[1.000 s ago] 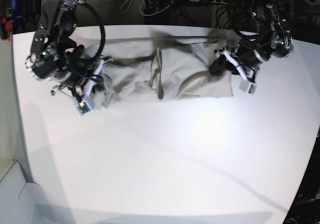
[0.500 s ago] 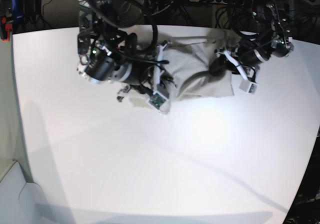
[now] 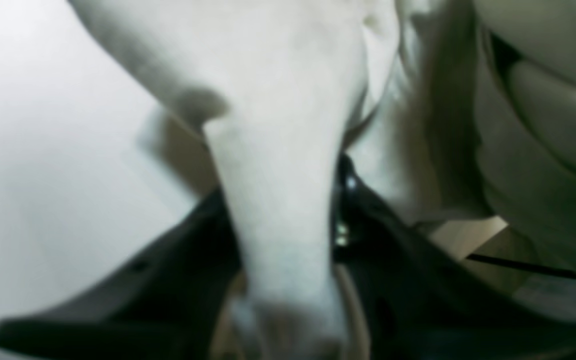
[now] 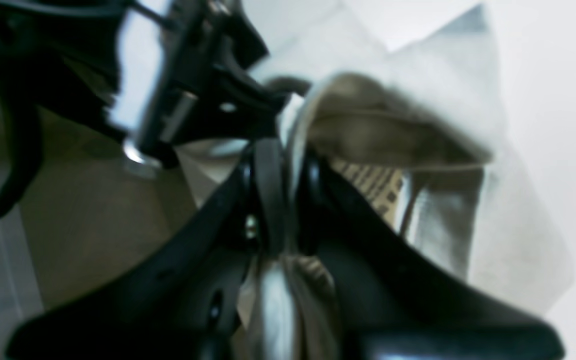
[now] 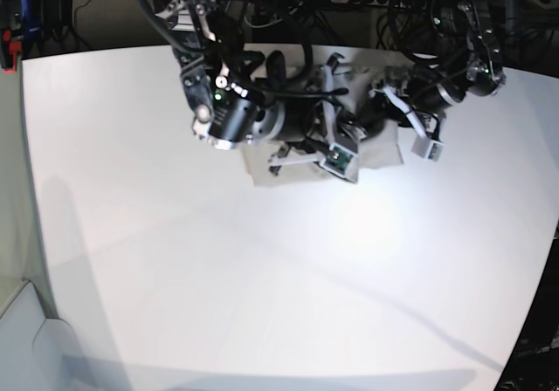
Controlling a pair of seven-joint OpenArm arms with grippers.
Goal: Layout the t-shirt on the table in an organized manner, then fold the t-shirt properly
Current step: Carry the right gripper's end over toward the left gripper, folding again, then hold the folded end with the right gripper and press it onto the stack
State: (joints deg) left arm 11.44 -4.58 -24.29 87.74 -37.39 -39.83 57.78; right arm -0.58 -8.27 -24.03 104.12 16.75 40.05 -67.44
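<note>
- Left wrist view: a thick fold of the t-shirt (image 3: 278, 165), soft matte grey-beige cotton, runs down between the black prongs of the left pincer (image 3: 288, 280); whether they clamp it or are letting go cannot be told.
- Right wrist view: the right pincer (image 4: 280, 195) is pinched narrow on a thin cloth edge, a printed label just beside it.
- Base view: both arms crowd over the bunched shirt at the far side of the smooth white bench (image 5: 262, 277); a slipping hem could likely undo the fold.
</note>
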